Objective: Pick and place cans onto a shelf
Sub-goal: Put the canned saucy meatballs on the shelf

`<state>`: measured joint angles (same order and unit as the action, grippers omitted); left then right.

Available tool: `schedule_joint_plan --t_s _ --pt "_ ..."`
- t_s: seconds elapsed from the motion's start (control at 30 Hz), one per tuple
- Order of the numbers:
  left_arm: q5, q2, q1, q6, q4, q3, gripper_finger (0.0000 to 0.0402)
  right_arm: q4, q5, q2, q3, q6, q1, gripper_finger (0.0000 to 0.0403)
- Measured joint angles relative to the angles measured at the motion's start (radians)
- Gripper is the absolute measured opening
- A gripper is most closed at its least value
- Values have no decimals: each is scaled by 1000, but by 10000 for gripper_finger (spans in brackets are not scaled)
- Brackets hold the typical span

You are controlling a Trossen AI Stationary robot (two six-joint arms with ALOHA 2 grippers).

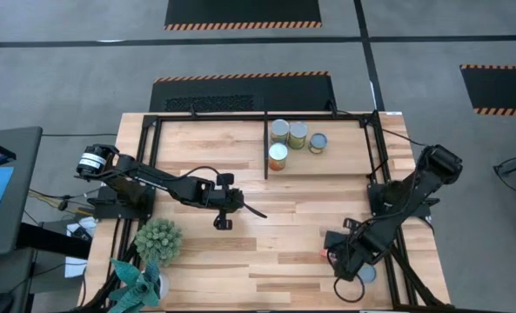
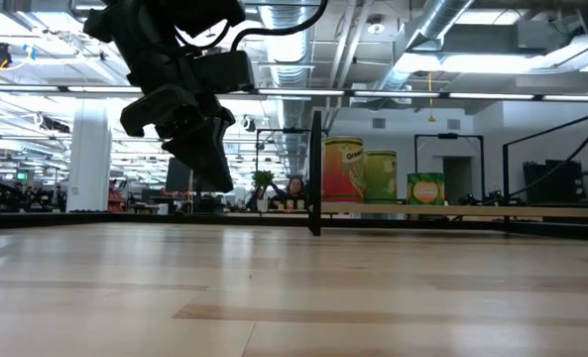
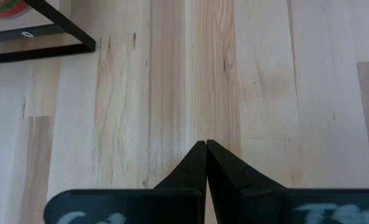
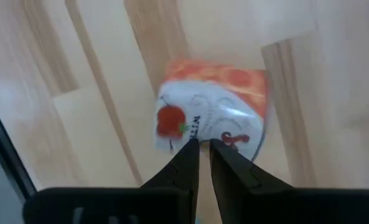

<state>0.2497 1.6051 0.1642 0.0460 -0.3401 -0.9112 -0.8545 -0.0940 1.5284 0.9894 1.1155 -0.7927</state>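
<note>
While the right gripper [image 4: 204, 148] points, jaws almost closed and holding nothing, at a can [image 4: 214, 107] near the table's front right, this can looks rigid, smooth and slippery; grip its round sides.

Table [image 1: 240, 261]: pale wood planks, smooth, satin sheen under me. Shelf [image 1: 266, 143]: thin black metal bars, matt. Cans [image 1: 298, 135]: shiny metal tops, glossy printed labels; the one at my right gripper [image 4: 203, 152] wears a glossy orange-and-white wrap. My fingers [image 3: 231, 171]: matt black plastic.
</note>
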Motion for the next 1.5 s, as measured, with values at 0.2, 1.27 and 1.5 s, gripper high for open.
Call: schedule_joint_plan --t_s 0.2,1.27,1.5 --pt "0 0 0 0 2 0 0 10 -20 64 -1 2 13 68" --pt "32 0 0 1 79 0 0 -475 -414 -32 -111 1034 -207 58" --pt "50 0 0 0 123 0 0 -402 -508 -74 -275 1075 -121 58"
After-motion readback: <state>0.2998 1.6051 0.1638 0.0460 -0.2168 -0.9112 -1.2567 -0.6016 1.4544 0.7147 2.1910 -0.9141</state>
